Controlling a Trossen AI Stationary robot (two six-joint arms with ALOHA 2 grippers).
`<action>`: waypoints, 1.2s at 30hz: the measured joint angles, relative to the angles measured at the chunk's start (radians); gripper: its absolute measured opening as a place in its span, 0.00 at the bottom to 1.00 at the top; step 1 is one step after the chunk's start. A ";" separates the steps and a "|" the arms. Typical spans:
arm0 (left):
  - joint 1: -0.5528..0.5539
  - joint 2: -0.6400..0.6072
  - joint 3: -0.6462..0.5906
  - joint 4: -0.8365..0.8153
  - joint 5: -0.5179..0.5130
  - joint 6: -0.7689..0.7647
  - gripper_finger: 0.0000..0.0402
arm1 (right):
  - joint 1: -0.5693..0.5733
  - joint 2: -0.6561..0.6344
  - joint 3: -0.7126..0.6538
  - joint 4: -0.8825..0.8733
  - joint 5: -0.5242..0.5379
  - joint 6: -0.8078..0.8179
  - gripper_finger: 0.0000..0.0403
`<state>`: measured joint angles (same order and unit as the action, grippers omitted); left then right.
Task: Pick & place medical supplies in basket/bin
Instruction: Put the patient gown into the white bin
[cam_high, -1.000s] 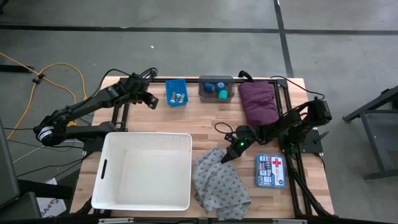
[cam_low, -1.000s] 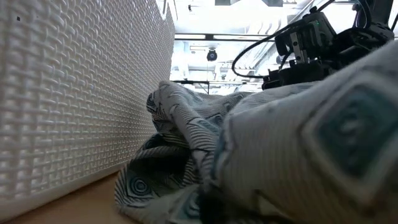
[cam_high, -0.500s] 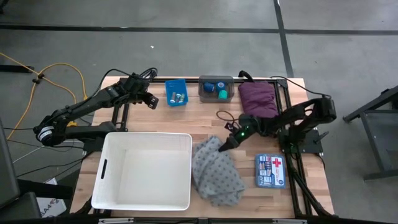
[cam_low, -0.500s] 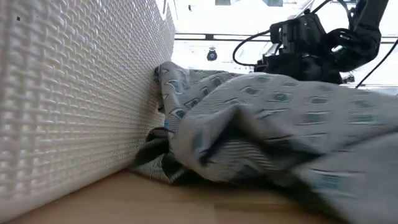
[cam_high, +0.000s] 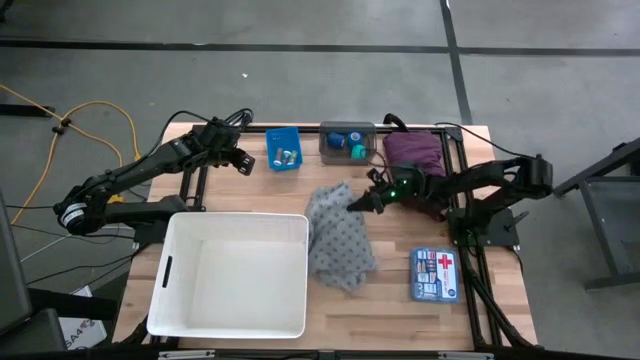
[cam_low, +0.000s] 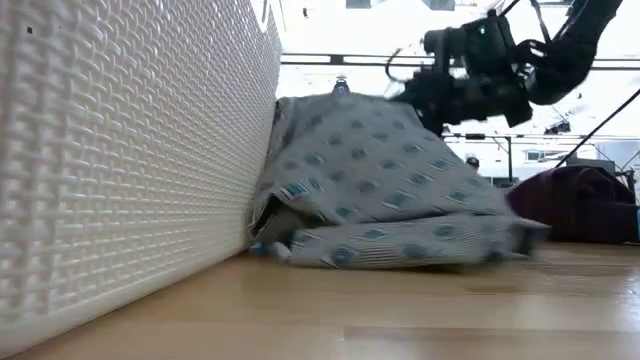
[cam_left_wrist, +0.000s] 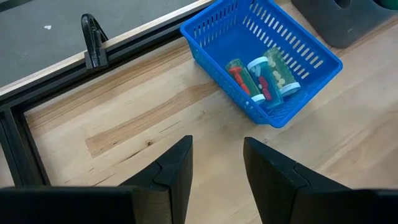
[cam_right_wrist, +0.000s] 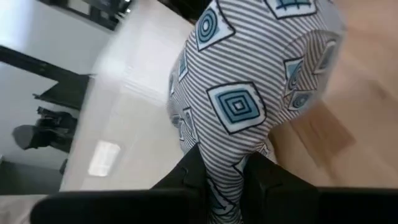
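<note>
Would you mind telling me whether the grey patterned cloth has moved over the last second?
Yes. The right gripper has lifted the grey patterned cloth up and toward the table's far edge, away from the first-aid box.

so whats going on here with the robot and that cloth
The right gripper is shut on one edge of the grey patterned cloth, lifting it beside the white basket, which looks empty. The rest of the cloth lies on the table. The left gripper hovers open by the small blue bin.
</note>
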<state>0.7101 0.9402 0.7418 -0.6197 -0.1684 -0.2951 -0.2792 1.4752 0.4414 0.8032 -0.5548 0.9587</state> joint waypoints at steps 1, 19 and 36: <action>0.000 0.000 0.000 0.000 0.000 0.000 0.34 | -0.007 -0.009 0.011 0.000 -0.001 -0.018 0.11; 0.000 0.000 0.000 0.000 0.000 0.000 0.34 | -0.038 -0.140 0.383 -0.523 0.038 -0.424 0.11; 0.000 0.000 0.000 0.000 0.000 0.000 0.34 | -0.029 -0.141 0.762 -0.723 0.057 -0.546 0.11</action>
<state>0.7101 0.9402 0.7418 -0.6193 -0.1684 -0.2951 -0.3081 1.3346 1.2036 0.0803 -0.4977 0.4126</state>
